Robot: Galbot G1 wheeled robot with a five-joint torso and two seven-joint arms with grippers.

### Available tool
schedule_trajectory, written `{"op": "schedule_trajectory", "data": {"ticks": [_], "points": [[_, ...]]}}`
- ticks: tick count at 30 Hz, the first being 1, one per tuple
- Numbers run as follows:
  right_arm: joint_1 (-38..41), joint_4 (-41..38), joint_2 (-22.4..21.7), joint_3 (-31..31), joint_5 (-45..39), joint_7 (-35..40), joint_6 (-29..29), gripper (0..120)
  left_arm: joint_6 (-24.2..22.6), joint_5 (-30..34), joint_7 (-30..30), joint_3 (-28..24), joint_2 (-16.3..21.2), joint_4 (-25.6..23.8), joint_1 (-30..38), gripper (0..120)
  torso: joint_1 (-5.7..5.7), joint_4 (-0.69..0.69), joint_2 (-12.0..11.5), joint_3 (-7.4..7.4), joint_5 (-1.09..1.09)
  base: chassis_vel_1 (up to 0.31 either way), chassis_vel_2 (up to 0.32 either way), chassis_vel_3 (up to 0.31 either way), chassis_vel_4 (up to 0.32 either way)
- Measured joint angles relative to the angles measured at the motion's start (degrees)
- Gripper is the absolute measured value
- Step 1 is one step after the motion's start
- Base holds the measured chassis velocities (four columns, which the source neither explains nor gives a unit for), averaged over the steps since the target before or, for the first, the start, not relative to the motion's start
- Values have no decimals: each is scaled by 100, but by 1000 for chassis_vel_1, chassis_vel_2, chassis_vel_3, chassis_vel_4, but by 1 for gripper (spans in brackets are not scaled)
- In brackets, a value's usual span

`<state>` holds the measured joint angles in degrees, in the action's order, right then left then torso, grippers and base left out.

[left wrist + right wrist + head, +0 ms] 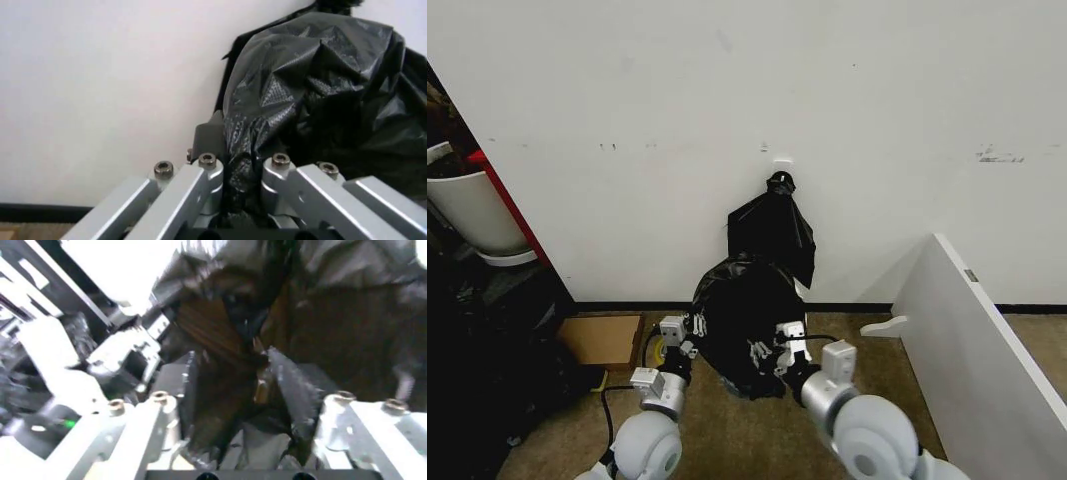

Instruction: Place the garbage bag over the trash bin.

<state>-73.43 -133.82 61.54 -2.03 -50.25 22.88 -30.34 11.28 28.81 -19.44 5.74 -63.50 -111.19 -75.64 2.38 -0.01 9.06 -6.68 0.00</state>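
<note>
cardboard box (pixel 603 338), white plant pot (pixel 472 210)

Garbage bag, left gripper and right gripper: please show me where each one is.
garbage bag (pixel 739 310), head view, middle of its black billowy body.
left gripper (pixel 691 332), head view, at the bag's left edge.
right gripper (pixel 777 348), head view, at the bag's lower right.

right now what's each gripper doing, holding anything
Left gripper: shut on the bag, at its left side.
Right gripper: opening at the bag, at its right side.
</note>
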Motion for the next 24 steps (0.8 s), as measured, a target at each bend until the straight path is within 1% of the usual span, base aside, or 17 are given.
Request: {"op": "schedule_trajectory", "data": {"ticks": [1, 2, 3, 5, 6, 9, 10, 11, 12, 14, 16, 21, 23, 24], "points": [[-83, -80, 0, -79, -6, -5, 7, 50, -12, 39, -9, 10, -7, 0, 5, 4, 0, 0, 0, 0, 0, 0, 0, 0, 0], [-83, -80, 0, -79, -6, -5, 7, 50, -12, 39, -9, 10, -7, 0, 5, 4, 0, 0, 0, 0, 0, 0, 0, 0, 0], [-190, -141, 0, -152, 10, -23, 34, 54, -23, 74, -13, 15, -12, 0, 7, 4, 0, 0, 0, 0, 0, 0, 0, 0, 0], [-287, -170, 1, -207, 50, -47, 61, 59, -32, 104, -16, 19, -14, -3, 7, 4, 0, -1, 0, 0, 0, 0, 0, 0, 0], [-467, -198, 10, -296, 159, -95, 137, 66, -42, 152, -19, 27, -15, -21, 3, 4, 0, -1, 0, 0, 0, 0, 0, 0, 0], [-799, -215, 89, -432, 355, -182, 240, 78, -73, 357, -30, 44, -7, -38, -20, 4, 0, -1, 0, 0, 0, 0, 0, 0, 0], [-799, -215, 89, -432, 355, -182, 240, 78, -73, 357, -30, 44, -7, -38, -20, 4, 0, -1, 0, 0, 0, 0, 0, 0, 0], [-821, -215, 96, -439, 376, -191, 250, 81, -76, 374, -31, 46, -7, -39, -23, 4, 0, -1, 0, 0, 0, 0, 0, 0, 0], [-905, -208, 123, -474, 460, -227, 290, 88, -79, 411, -31, 55, 0, -43, -29, 4, 0, -1, 0, 0, 0, 0, 0, 0, 0], [-1017, -200, 153, -525, 522, -288, 318, 95, -81, 471, -32, 73, 17, -54, -39, 4, 0, 0, 0, 0, 0, 0, 0, 0, 0], [-1120, -212, 165, -544, 543, -374, 318, 99, -87, 528, -34, 82, 26, -65, -44, 4, 0, 0, 0, 0, 0, 0, 0, 0, 0], [-1291, -228, 184, -515, 604, -448, 307, 100, -102, 606, -42, 94, 28, -79, -47, 4, 0, -1, 0, 0, 0, 0, 0, 0, 0], [-1329, -181, 195, -508, 647, -431, 301, 98, -103, 620, -43, 99, 25, -93, -55, 4, 0, 0, 0, 0, 0, 0, 0, 0, 0], [-1341, -149, 196, -504, 657, -401, 296, 94, -103, 627, -43, 101, 22, -103, -63, 4, 0, 0, 0, 0, 0, 0, 0, 0, 0]]}}
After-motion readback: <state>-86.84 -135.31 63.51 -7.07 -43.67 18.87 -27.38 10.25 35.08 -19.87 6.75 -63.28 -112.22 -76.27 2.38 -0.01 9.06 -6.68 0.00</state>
